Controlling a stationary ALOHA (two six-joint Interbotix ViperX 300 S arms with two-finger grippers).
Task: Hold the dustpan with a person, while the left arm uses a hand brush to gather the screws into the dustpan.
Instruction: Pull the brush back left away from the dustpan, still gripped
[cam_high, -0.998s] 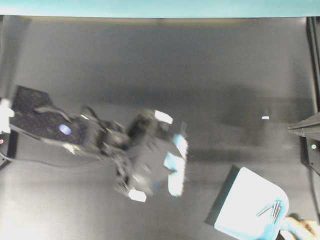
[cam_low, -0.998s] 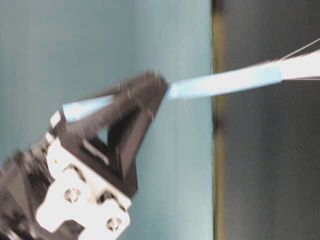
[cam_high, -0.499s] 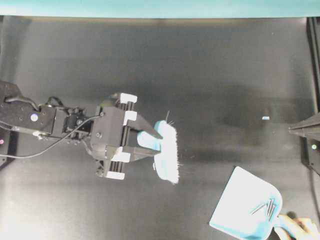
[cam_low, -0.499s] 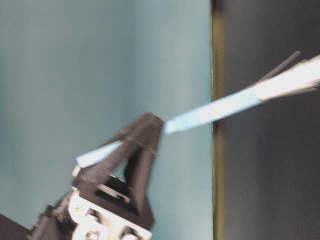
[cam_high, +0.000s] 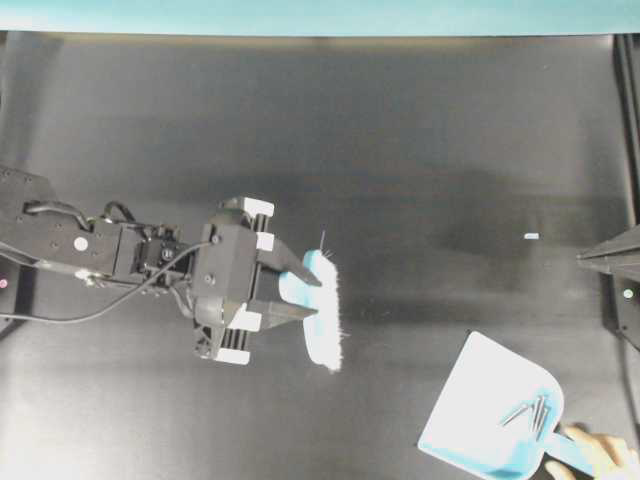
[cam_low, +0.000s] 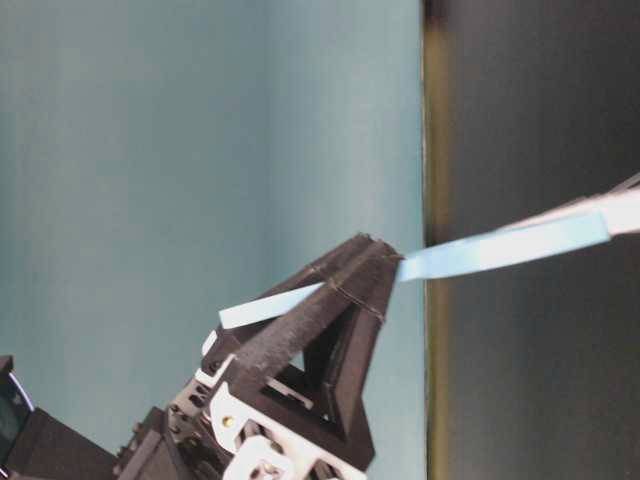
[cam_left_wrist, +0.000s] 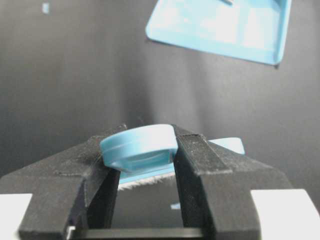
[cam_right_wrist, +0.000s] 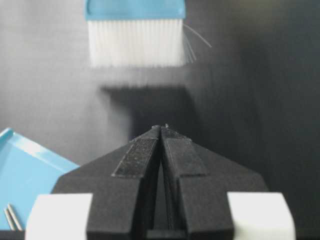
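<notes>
- Dim, even light over the matte black table top (cam_high: 400, 150), with soft broad shadows.
- Sharp overhead view; slightly blurred white brush bristles (cam_right_wrist: 135, 42) and close black finger pads (cam_left_wrist: 195, 165).

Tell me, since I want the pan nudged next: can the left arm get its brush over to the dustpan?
Probably yes. The left end effector grips the brush, and only bare table lies between it and the dustpan.

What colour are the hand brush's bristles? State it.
White bristles on the hand brush, clearest in the right wrist view.
</notes>
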